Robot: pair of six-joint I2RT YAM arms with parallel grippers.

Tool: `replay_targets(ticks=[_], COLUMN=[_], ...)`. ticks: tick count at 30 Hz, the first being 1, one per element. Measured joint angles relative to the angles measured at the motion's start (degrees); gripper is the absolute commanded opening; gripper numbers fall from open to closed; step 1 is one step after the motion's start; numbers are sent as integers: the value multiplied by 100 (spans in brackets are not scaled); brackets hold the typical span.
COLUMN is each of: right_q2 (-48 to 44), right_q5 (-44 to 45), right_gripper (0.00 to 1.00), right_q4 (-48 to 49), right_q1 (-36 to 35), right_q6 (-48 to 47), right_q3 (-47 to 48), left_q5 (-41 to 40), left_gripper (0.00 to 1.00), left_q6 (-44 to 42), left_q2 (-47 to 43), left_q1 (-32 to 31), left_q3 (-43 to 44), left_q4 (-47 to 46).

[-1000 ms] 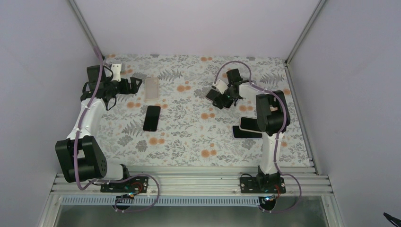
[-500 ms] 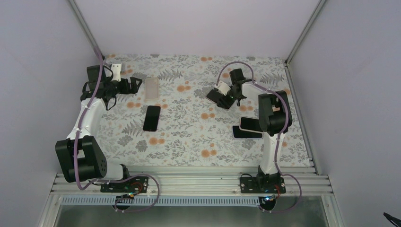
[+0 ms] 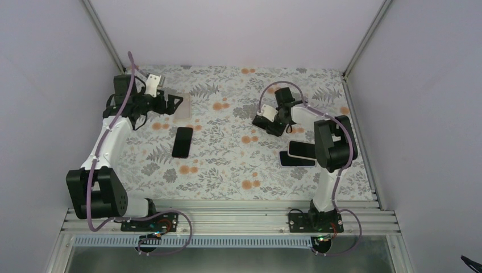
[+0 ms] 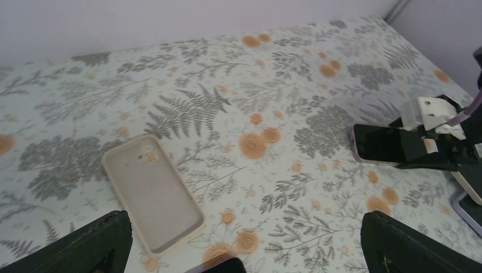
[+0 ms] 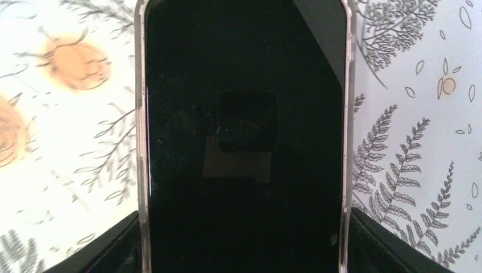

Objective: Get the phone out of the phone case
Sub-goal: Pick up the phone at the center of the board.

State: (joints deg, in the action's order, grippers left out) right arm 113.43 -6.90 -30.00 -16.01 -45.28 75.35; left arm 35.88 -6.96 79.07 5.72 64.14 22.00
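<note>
Right jaws are low over the phone (image 5: 244,136), which sits in its pinkish case (image 5: 141,148) flat on the desk (image 4: 273,68), right of the middle. Fingers (image 5: 96,250) flank both long edges; pinching or not, I cannot tell. Left jaws are spread wide above an empty case (image 4: 153,193), holding nothing.

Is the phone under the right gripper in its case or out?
In its case: in the right wrist view the phone has the case rim running along both long sides of its dark screen.
</note>
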Motion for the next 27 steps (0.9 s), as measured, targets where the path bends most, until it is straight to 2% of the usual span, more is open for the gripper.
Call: replay_targets(ticks=[10,17,22,27], right_q2=[-1025,-1670,-2162,-2719], right_q5=[481,789,984,1193], right_gripper=[47,46,47,47], right_q4=[264,721,927,1259], right_q1=[-809,-1440,-1797,-2214], right_q6=[-905,-1519,-1856,-2162], right_q3=[-863,-1488,-1825,-2208], left_q5=[199,293,688,1158], left_gripper=[100,100,100,94], left_q6=[-737,-1285,-1687,-2236], left_q2=[94,549,1021,1690], left_q1=[-452,-1021,-1355,-1722], left_q3=[247,387,636,1084], left_q4=[326,715,1147,1814])
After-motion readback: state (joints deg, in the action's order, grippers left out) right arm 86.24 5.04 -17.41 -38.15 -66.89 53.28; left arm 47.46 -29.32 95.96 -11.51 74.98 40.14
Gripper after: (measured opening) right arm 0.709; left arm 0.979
